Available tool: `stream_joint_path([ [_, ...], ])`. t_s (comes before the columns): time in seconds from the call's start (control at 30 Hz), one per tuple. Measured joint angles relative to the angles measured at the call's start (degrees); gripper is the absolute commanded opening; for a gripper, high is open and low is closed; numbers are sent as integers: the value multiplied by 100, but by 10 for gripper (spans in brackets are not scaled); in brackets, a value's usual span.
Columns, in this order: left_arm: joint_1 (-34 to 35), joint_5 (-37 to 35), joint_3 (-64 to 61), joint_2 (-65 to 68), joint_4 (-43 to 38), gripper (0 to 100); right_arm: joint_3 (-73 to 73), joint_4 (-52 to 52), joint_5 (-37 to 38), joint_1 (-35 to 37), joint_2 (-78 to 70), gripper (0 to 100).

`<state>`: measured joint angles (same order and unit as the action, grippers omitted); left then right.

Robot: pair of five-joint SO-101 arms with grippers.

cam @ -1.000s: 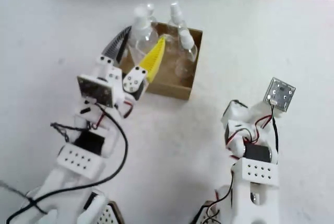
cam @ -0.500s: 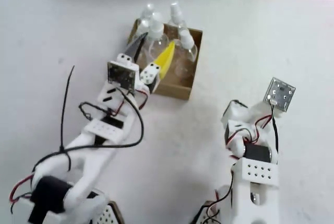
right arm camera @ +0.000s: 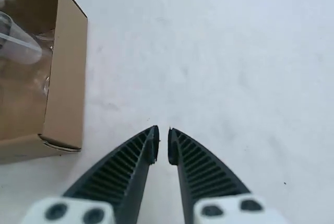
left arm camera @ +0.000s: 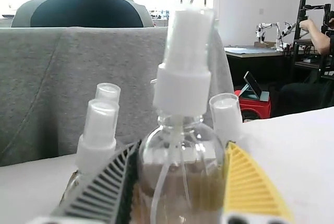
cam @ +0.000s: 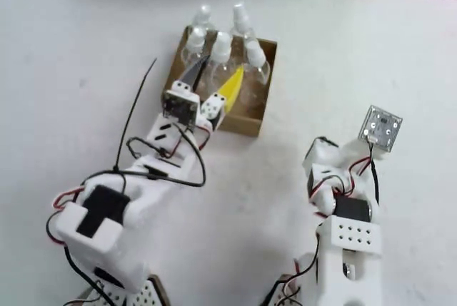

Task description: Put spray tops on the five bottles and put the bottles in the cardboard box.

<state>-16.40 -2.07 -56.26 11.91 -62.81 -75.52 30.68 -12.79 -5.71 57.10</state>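
Placing the fifth bottle is the step you have in hand. Item one: left gripper (cam: 218, 74), black and yellow jaws clamped on the body of a clear plastic bottle with a white spray top (left arm camera: 182, 145), held upright within the brown cardboard box (cam: 246, 122); whether its base touches the floor cannot be told. Item two: four more clear capped bottles (cam: 254, 56), upright, close around it. Item three: right gripper (right arm camera: 163, 143), jaws closed on nothing, low over the white table (right arm camera: 235, 51), beside the box. Next, by my reading, you lower the bottle until it seats, release, then lift straight up, clear of neighbouring tops.
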Motion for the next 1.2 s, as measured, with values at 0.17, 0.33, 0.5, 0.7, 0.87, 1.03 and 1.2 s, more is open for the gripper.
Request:
stream_joint_path([
  [0.17, 9, 0, 53, 237, -44, 21, 0, 0, 70, 0, 0, 18],
  [0.33, 9, 0, 53, 237, -44, 21, 0, 0, 70, 0, 0, 18],
  [0.5, 9, 0, 53, 255, -44, 21, 0, 0, 70, 0, 0, 18],
  [0.7, 9, 0, 79, 264, -44, 21, -88, 0, 70, 0, 0, 18],
  [0.87, 0, 0, 422, 686, -44, 21, -299, -220, 79, 0, 0, 18],
  [1.03, 0, 0, 457, 993, -44, 22, -343, -422, 79, 0, 0, 18],
  [1.2, 0, 0, 457, 993, -44, 24, -343, -431, 79, 0, 0, 18],
])
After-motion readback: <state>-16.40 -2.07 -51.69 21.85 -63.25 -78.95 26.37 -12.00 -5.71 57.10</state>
